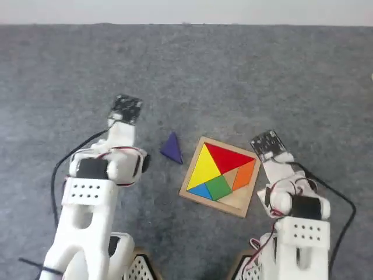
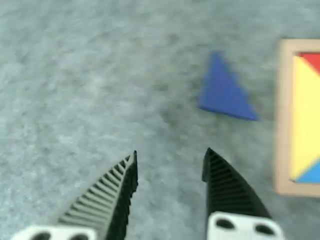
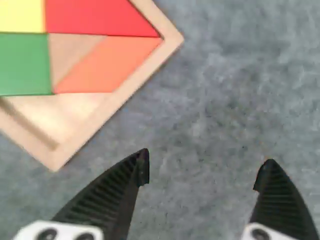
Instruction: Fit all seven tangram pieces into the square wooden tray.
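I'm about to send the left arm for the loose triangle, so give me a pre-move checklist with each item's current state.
1. left gripper open and empty: ok.
2. loose triangle on the carpet, apart from the tray: ok.
3. Left gripper lined up on the triangle: not ok; the piece lies ahead of it and off to one side.
4. right gripper open, over carpet, off the tray: ok.
5. Free room in the tray: ok; bare wood shows along the corner nearest the right gripper.
6. Bare spot matches the triangle's shape: cannot tell.
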You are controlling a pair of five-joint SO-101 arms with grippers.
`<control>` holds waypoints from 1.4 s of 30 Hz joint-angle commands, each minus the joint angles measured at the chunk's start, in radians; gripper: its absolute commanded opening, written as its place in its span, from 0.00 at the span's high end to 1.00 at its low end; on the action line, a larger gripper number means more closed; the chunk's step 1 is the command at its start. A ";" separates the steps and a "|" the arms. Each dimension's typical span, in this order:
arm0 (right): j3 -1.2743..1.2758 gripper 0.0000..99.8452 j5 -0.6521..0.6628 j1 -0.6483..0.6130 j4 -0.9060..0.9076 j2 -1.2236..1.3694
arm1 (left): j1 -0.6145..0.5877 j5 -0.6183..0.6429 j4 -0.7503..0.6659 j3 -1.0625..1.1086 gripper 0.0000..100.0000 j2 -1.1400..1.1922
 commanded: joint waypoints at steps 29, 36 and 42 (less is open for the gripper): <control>0.235 0.66 -0.138 0.173 -0.317 -0.048 | 0.198 0.304 0.173 -0.848 0.79 1.145; 0.235 0.66 -0.138 0.173 -0.317 -0.048 | 0.176 0.304 0.190 -0.848 0.67 1.154; 0.236 0.66 -0.138 0.173 -0.315 -0.048 | 0.164 0.333 0.190 -0.826 0.65 1.154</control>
